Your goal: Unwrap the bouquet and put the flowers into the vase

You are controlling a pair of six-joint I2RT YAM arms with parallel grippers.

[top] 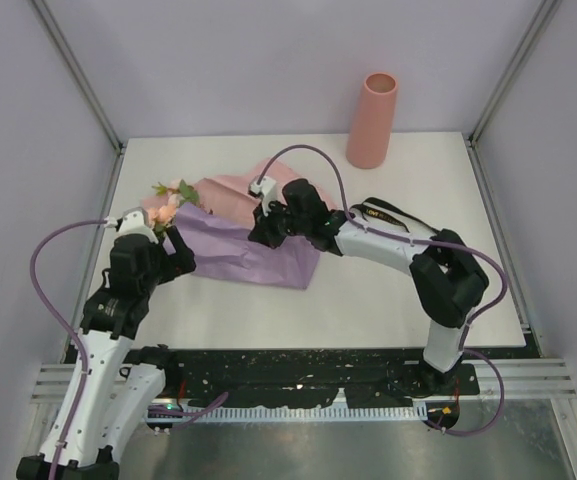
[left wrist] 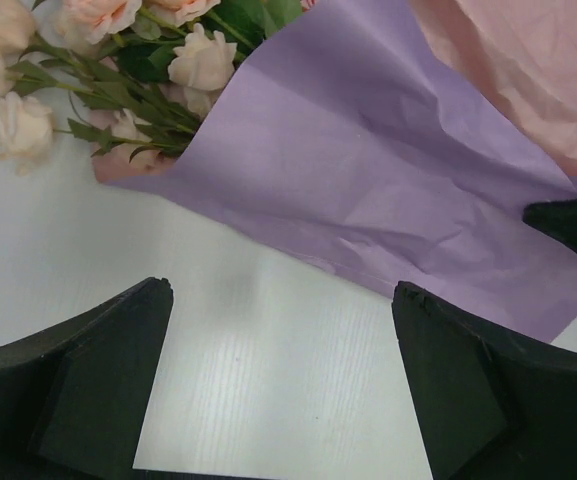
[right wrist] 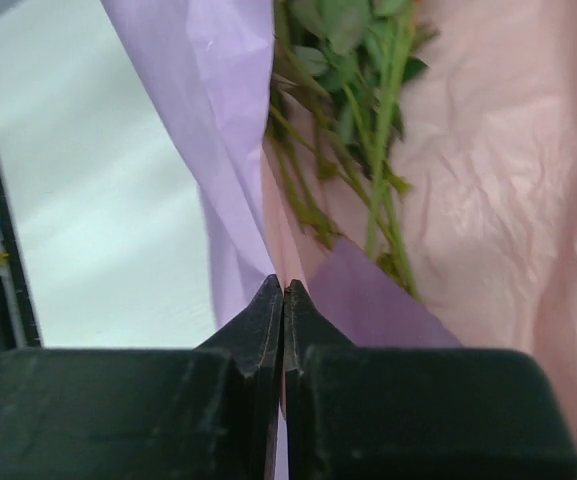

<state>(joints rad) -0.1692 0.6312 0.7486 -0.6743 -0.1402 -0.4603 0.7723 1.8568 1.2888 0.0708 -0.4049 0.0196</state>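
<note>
Vase (top: 372, 120): upright on table (top: 388, 290), nothing in it that we can see from the top view.

Bouquet (top: 238, 225): lies flat, well apart from vase, to its left and nearer the arm bases. The wrap is only partly open. Purple sheet (left wrist: 368, 170) forms the side away from vase. Pink sheet (left wrist: 508, 70) forms the side toward vase. Flowers (top: 168, 205) are at the bouquet end farthest from vase, blooms poking past the paper onto the table. In the R wrist view the stems (right wrist: 378, 150) lie bare on the pink sheet, the purple sheet's edge alongside.

L gripper (left wrist: 278, 290): farther from vase than the blooms, just beside them. Jaws are released and stand wide, nothing between them. L wrist view shows bare table under the gap, the purple sheet's edge just ahead, not touching.

R gripper (right wrist: 283, 295): over the wrap, between vase and blooms, on the vase-side half of the bouquet. Jaws are clenched, tips pressed together right at the purple sheet's fold, beside the stem ends. We cannot tell whether paper is pinched between the tips.
</note>
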